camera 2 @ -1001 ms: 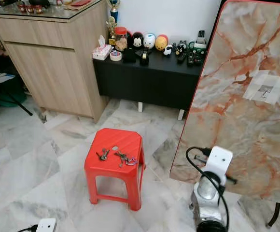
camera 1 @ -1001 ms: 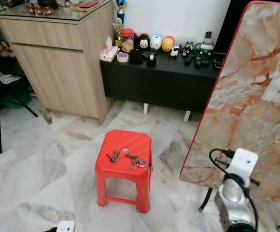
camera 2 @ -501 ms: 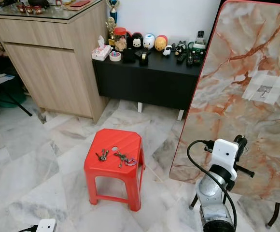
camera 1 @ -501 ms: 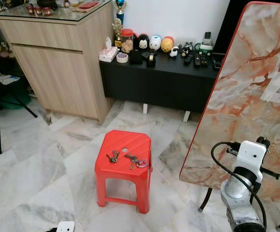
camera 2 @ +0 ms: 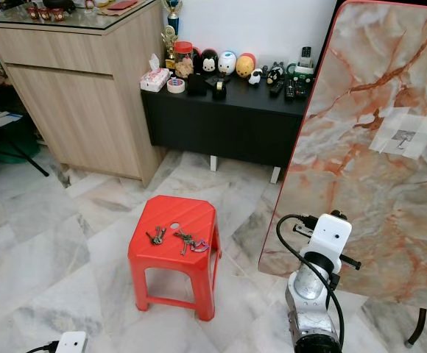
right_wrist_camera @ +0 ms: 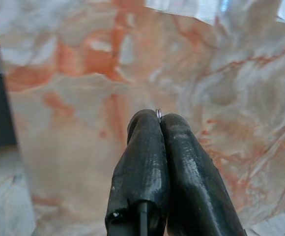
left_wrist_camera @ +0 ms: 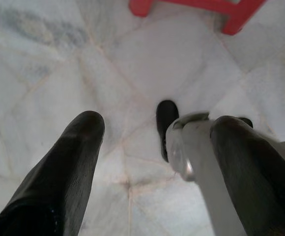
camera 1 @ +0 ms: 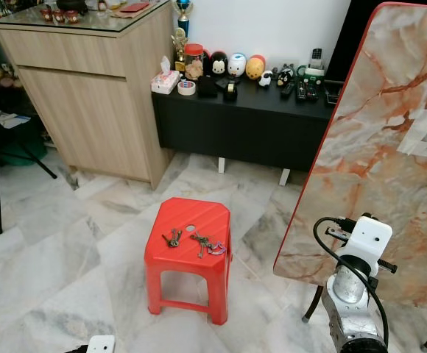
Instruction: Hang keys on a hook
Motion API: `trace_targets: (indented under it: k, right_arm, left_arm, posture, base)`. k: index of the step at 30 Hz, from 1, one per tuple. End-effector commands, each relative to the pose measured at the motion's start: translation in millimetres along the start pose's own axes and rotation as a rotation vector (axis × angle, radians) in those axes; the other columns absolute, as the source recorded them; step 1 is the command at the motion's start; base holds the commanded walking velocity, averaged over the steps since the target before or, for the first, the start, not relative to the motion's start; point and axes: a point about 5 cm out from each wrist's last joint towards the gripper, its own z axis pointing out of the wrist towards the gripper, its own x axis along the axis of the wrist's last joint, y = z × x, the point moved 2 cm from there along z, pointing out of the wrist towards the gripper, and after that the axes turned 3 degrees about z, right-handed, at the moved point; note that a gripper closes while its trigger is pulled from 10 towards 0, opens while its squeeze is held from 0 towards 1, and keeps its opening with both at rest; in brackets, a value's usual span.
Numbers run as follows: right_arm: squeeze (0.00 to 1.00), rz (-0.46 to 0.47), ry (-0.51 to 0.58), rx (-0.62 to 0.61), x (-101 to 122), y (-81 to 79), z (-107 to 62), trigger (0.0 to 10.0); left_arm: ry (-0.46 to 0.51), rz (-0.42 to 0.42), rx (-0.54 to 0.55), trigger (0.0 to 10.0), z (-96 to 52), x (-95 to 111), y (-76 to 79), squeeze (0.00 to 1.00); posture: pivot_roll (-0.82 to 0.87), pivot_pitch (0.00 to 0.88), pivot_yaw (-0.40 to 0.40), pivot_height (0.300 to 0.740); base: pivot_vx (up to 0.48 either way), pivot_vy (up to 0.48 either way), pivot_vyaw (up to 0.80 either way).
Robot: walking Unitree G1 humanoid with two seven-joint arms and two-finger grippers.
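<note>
Two bunches of keys (camera 1: 197,241) lie on the red stool (camera 1: 190,254) on marble floor (camera 1: 66,250). Right of it, my right gripper (right_wrist_camera: 158,123) faces the tilted marble tabletop (camera 1: 390,169), pinched on a ring (right_wrist_camera: 158,112); its hook (camera 2: 403,137) sits higher. My left gripper (left_wrist_camera: 152,132) hangs spread.

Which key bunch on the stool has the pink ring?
The bunch on the red stool, on the side toward the marble panel; the other bunch is plain metal.

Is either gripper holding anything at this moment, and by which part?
The right gripper is shut on a thin metal ring, seemingly a key ring, only its edge peeking out at the fingertips. The left gripper is open and holds nothing.
</note>
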Motion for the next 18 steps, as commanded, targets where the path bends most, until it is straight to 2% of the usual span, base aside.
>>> trace_targets:
  k: [1, 8, 18]
  right_arm:
    - [0.0, 0.012, 0.001, -0.017, 0.4, 7.3, 3.7, 10.0]
    - [0.0, 0.016, -0.006, -0.008, -0.2, 5.4, 4.0, 10.0]
    - [0.0, 0.0, 0.03, -0.006, 7.2, 4.9, 8.4, 10.0]
  left_arm:
    - [-0.01, 0.015, -0.013, 10.0, 0.7, -1.1, 5.8, 0.0]
    - [-0.007, 0.014, -0.011, 10.0, 1.2, 0.3, 7.1, 0.0]
    - [-0.013, -0.007, 0.006, 10.0, -1.1, -5.9, -0.6, 0.0]
  posture:
    - [0.0, 0.0, -0.056, 0.74]
    - [0.0, 0.0, -0.06, 0.74]
    - [0.0, 0.0, -0.063, 0.74]
  base:
    - [0.0, -0.386, 0.0]
    - [0.0, -0.368, 0.0]
    - [0.0, 0.0, 0.0]
